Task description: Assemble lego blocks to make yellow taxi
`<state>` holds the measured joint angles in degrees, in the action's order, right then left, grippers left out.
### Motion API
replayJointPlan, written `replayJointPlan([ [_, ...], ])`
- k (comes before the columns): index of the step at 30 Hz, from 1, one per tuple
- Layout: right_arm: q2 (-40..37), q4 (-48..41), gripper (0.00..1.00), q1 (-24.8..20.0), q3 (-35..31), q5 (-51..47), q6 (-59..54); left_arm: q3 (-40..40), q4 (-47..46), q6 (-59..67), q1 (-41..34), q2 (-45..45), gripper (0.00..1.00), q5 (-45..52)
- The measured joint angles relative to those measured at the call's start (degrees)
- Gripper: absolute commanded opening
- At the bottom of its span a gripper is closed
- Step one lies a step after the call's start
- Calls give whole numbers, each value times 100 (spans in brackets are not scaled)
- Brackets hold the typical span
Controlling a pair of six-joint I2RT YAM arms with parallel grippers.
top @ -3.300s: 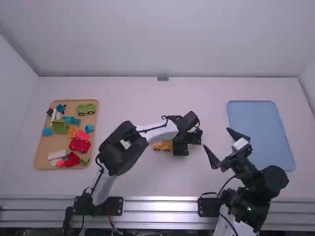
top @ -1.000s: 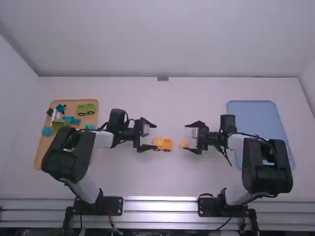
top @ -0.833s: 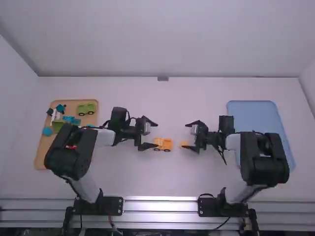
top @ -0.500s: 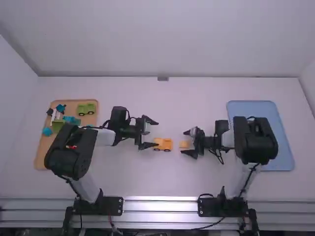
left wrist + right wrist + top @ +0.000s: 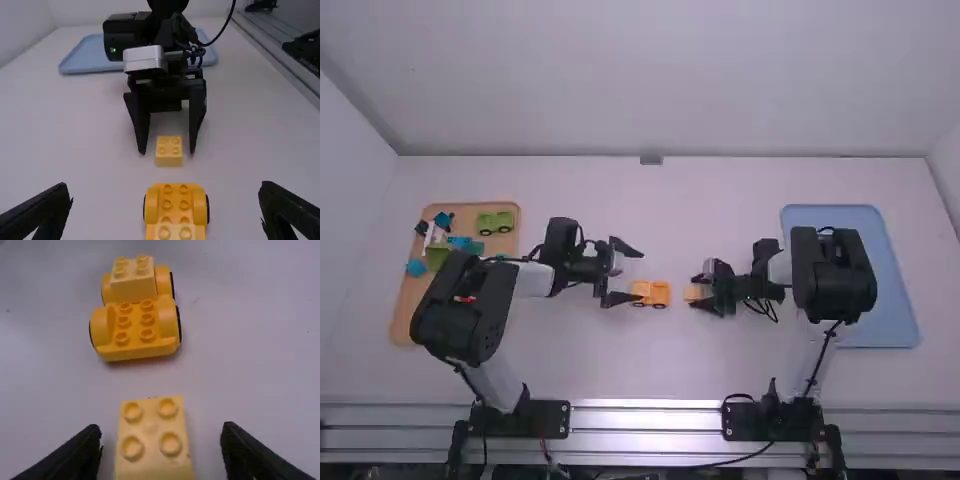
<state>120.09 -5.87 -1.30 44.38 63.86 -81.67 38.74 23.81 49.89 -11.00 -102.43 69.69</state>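
Observation:
My left gripper (image 5: 620, 273) stands open just left of the orange-yellow car base (image 5: 658, 296). In the left wrist view the car base (image 5: 176, 207) lies between and beyond the wide-apart fingers of the left gripper (image 5: 167, 210). My right gripper (image 5: 698, 292) is open around a loose pale yellow block (image 5: 694, 293), low over the table. The right wrist view has this block (image 5: 152, 440) between the fingertips of the right gripper (image 5: 162, 440), with gaps on both sides. Behind it, the wheeled base (image 5: 137, 335) carries another pale yellow block (image 5: 133, 282) on its far part.
A wooden tray (image 5: 404, 318) at the left holds several coloured blocks and a green car (image 5: 496, 221); the left arm hangs over its edge. A blue tray (image 5: 895, 290) lies at the right, partly under the right arm.
The left arm has drawn back leftward from the car base, uncovering it. From the right side, the right gripper has come to the loose block, and its fingers have narrowed around it.

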Motion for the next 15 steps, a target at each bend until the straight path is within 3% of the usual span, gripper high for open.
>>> replayJointPlan([
  [2,0,-28,41,-15,2,-24,-35,0,-299,35,-63,0,99,-295],
  [8,0,-74,25,-59,2,20,-90,0,-584,337,-466,-146,99,-931],
  [15,-378,-726,24,-55,-20,70,-103,0,-181,413,-693,-623,99,-1696],
])
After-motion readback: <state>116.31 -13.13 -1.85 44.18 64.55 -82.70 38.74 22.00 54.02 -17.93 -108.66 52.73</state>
